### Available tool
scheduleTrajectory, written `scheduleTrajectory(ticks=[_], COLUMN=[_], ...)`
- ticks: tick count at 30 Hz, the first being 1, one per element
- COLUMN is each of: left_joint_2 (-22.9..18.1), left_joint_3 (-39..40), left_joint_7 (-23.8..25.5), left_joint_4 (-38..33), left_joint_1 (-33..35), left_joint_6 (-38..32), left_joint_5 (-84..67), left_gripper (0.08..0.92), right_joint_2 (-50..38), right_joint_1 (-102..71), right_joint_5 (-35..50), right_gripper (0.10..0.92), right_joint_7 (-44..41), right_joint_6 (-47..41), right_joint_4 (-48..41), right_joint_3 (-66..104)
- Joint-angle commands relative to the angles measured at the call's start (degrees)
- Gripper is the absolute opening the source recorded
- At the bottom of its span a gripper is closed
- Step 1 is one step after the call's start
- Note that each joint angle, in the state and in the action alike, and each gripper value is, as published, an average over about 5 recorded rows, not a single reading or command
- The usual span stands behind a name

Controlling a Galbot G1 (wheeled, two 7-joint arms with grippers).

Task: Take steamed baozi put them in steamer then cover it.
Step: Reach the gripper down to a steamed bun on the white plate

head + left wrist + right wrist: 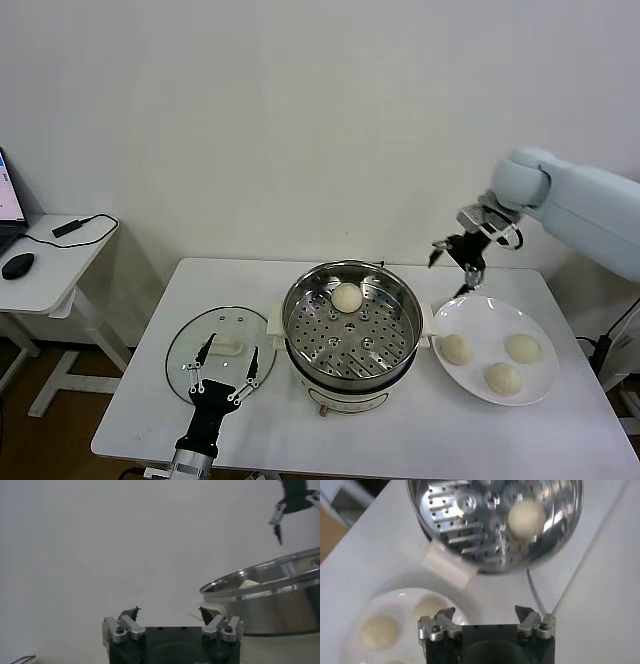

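While one steamed baozi [347,297] already sits on the perforated tray toward the far side of the steamer [351,325], three more wait on the white plate [497,349], so the loading step is in hand and the covering has not begun. Nearest, by the worktop's front edge at its left, the left end effector [225,384] hangs spread and empty over the glass lid [220,350], which lies flat just beside the steamer. The steamer stands upright at the worktop's middle, its mouth facing up. Farthest, the right end effector [463,253] hovers above the plate's far rim, fingers apart, holding nothing. Next it probably must drop onto a bun; being round, these show no long axis.
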Motion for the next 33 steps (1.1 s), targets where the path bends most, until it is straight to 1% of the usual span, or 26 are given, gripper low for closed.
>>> scheduleTrajectory(ticks=[1,8,13,21,31,33], left_joint_2=[-0.03,-0.34,-0.45,-0.43,-0.40,-0.38], left_joint_3=[-0.06,0.06,0.13,-0.05,-0.23,-0.31], left_joint_7=[-0.01,0.07,0.04,0.03,-0.07,-0.07], left_joint_4=[-0.05,0.32,0.52,0.77,1.13,1.08], left_joint_1=[0.01,0.08,0.10,0.39,0.27,0.27], left_joint_6=[0.05,-0.09,-0.20,-0.59,-1.01,-1.05], left_joint_5=[0.00,0.18,0.30,0.38,0.39,0.23], left_gripper=[0.823,0.823,0.823,0.823,0.823,0.823], right_joint_2=[-3.94,-2.21,-0.88,-0.01,0.54,0.63], right_joint_1=[-8.34,-16.19,-20.50,-21.46,-22.38,-22.59], right_joint_5=[2.28,-1.47,-2.25,-3.34,-3.96,-3.85], right_gripper=[0.823,0.823,0.823,0.823,0.822,0.809], right_joint_7=[2.69,4.72,6.77,5.93,7.75,8.03], right_joint_6=[-5.20,-5.14,-5.19,-5.26,-4.98,-4.90], right_joint_4=[-3.74,-5.78,-7.09,-7.74,-8.67,-8.81], right_joint_3=[-0.51,5.28,8.52,9.66,10.13,10.32])
